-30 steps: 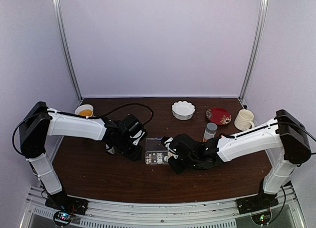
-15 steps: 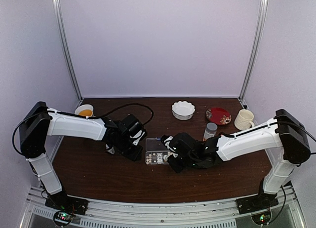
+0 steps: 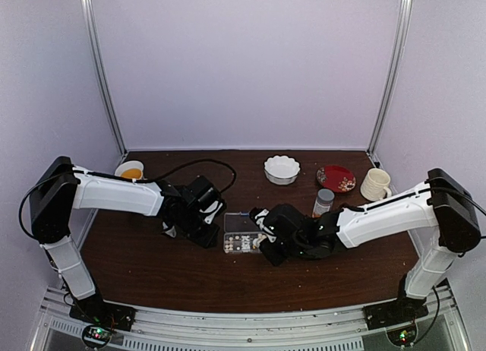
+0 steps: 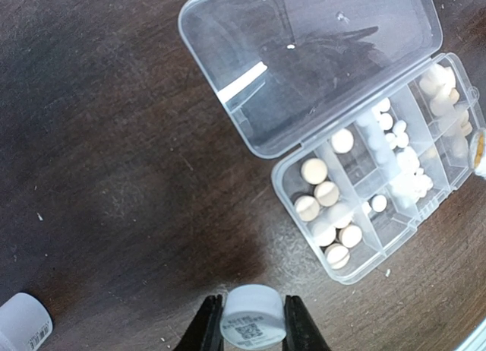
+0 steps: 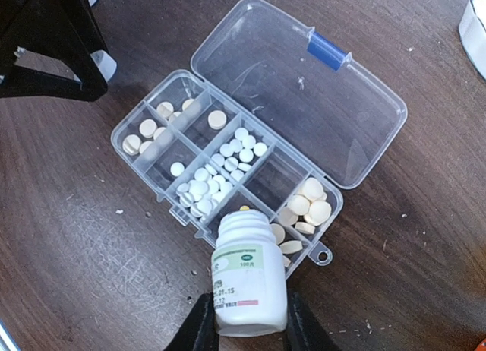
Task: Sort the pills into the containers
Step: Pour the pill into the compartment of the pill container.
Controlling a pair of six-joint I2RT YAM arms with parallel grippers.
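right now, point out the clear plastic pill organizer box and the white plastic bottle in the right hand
clear plastic pill organizer box (image 5: pixel 319 123): right wrist view, open lid
white plastic pill bottle (image 5: pixel 244 286): right wrist view, labelled body

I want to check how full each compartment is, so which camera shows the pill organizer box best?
Right wrist view: the pill organizer box lies whole, lid open, with only the white bottle overlapping its near edge. Left wrist view clips one end of it at the frame's edge. Top external view shows it tiny, with the compartments unreadable.
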